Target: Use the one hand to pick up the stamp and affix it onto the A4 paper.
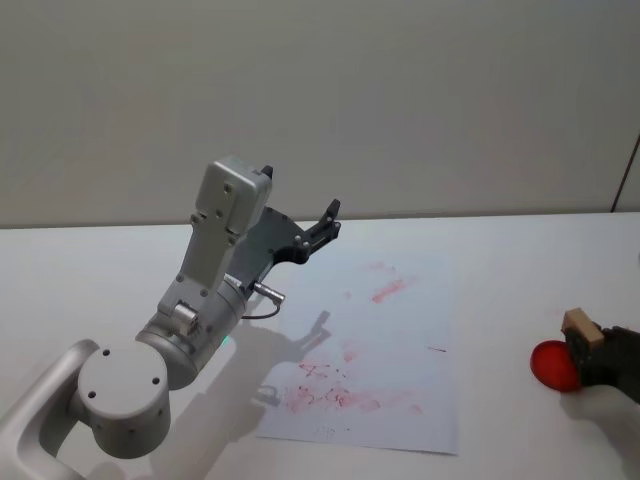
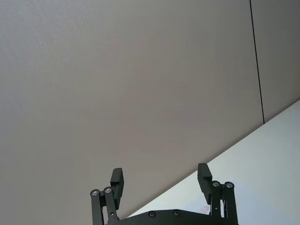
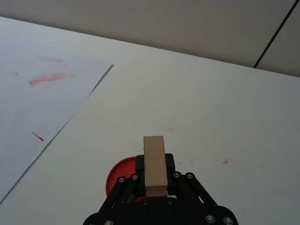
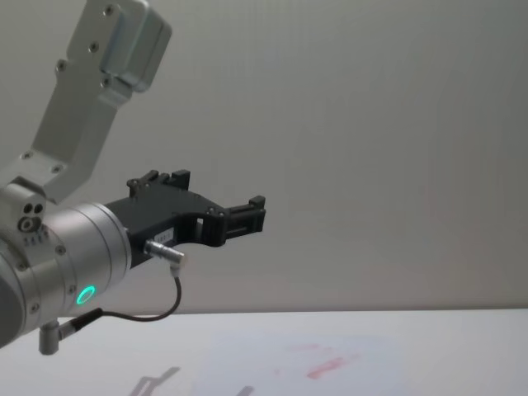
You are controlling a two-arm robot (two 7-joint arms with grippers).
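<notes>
Right gripper (image 3: 154, 180) pinching the stamp (image 3: 154, 161), block upright between the fingers, over a red ink pad (image 1: 553, 364) on the tabletop (image 3: 211, 108), off the right edge of the A4 paper (image 1: 380, 340). Left gripper (image 2: 161, 180) raised clear of the tabletop, fingers spread, holding nothing.

This looks like a robot test room or lab, not a home. A plain white table (image 1: 520, 250) stands against a bare grey wall (image 1: 400, 90) with one dark seam (image 2: 256, 61). A paper (image 1: 385, 345) with many red smudges lies on the table, beside a red ink pad (image 1: 552, 364).
</notes>
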